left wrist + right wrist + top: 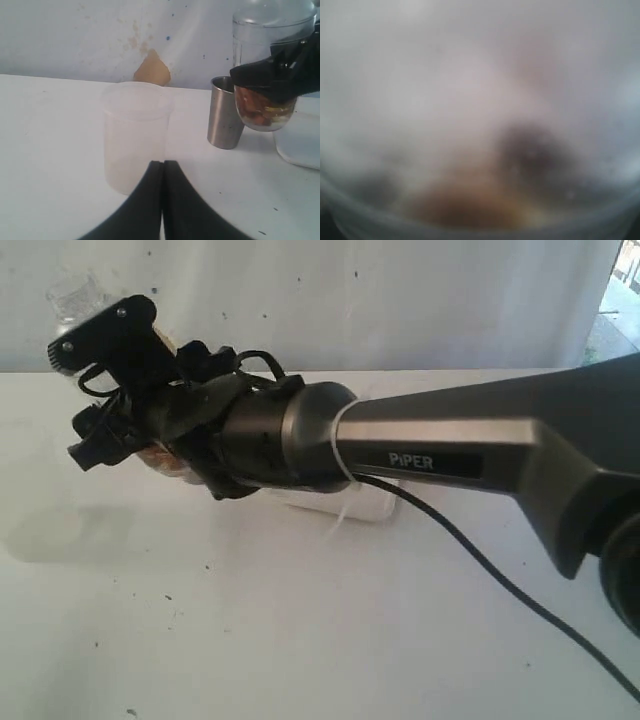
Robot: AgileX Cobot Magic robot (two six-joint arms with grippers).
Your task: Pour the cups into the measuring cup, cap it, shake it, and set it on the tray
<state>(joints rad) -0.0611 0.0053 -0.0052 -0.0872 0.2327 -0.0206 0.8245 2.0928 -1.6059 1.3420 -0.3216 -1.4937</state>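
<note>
**Inspector:** The right gripper (95, 390) has its jaws spread wide around the measuring cup (262, 112), clamping it mid-body. The cup appears raised off the table, just beside the tray (302, 145), with brownish contents inside. It is probably held this way for shaking.

**Clerk:** And the left?

**Inspector:** The left gripper (162, 192) is fully closed and holds nothing. It is held high before the frosted cup (135, 135), out of the way. The steel tumbler (224, 120) stands upright. The wooden cup is not visible. The measuring cup's top looks lidded but is cut off, and the right wrist view is a blur.
</note>
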